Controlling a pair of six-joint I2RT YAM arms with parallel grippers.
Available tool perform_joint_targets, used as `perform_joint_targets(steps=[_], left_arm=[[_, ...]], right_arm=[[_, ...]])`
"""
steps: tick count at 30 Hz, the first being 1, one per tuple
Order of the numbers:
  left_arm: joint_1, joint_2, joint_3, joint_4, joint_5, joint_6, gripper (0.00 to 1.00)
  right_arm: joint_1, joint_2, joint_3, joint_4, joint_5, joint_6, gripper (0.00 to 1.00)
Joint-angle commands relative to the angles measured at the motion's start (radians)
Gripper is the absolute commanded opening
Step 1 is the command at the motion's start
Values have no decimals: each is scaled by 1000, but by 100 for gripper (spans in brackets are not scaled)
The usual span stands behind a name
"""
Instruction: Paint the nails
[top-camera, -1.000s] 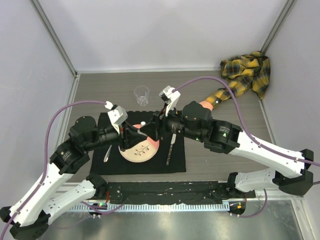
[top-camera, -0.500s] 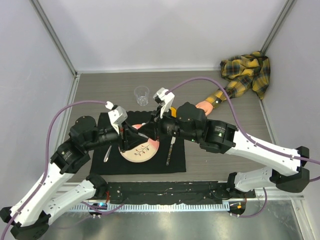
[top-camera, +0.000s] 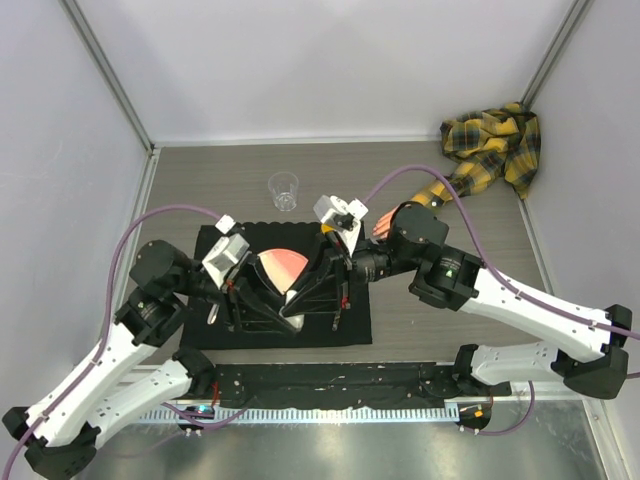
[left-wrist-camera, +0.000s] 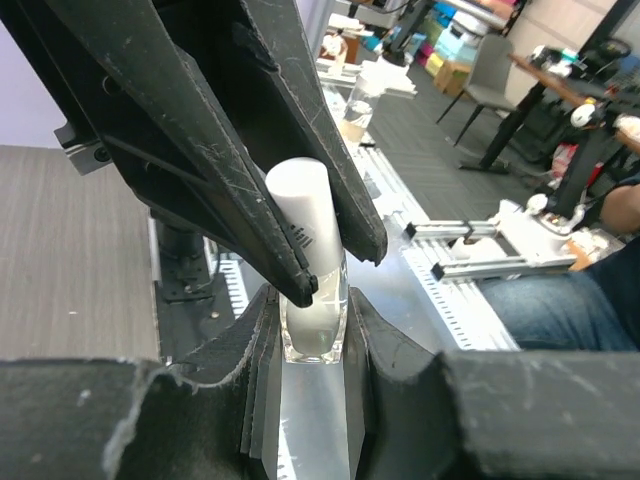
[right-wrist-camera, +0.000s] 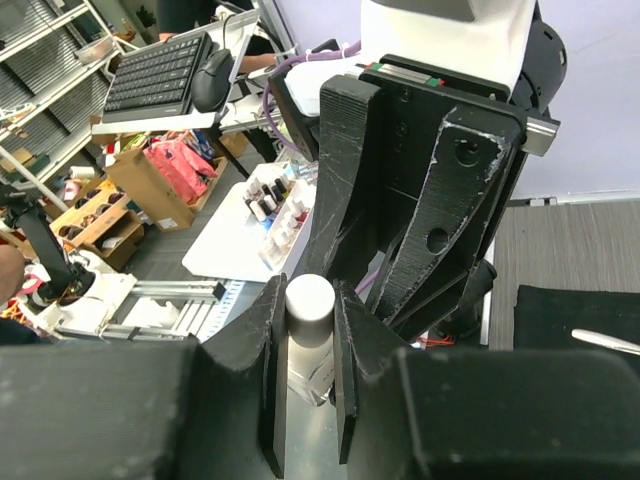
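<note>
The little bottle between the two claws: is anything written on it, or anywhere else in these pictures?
Bottle, white cap: a few dark marks, half hidden and too small to read.
Keyboard in the background of the right wrist view: keys too blurred to read.
Nothing else shows any text that can be read.

Top camera: fixed above and behind the arm bases (top-camera: 195, 368), looking down from afar over the whole desk (top-camera: 200, 180). Left wrist camera: close behind the left hand (left-wrist-camera: 312, 335), sighting along its fingers; right wrist camera: close behind the right hand (right-wrist-camera: 308, 330), sighting along its fingers too. Both wrist views share the white-capped bottle (left-wrist-camera: 305, 250), each with the other hand beyond; the top view covers both hands meeting.
</note>
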Motion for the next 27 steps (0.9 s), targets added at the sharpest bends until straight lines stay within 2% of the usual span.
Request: perform_joint_targets(steps=[1,2,5,6,9,11,15,19,27], left_arm=[[2,-16,82,-126,-54,150,0],[4,-18,96,-199,-99,200,0],[4,-18,127,-338,-194,280,0],[4,-15,133,-366,-275,323,0],[2,-12,153,-462,-410,381,0],[4,-13,154,-493,-462,395,0],[2,-24,141,-499,-539,397,0],[2,-26,131,-489,-550,389,0],[2,-15,139,-504,-644,382,0]], right_arm=[[-7,-26,10,-57,19,-18,7],[-7,-30,16,-82,54,-32,24],[-8,-44,41,-205,237,-64,50],[-10,-49,59,-234,366,-67,60],[-8,-53,97,-350,540,-63,75],[-8,-63,105,-383,637,-32,81],[-7,-60,127,-403,667,-3,84],[-7,-47,137,-400,673,11,83],[30,11,199,-433,729,2,65]])
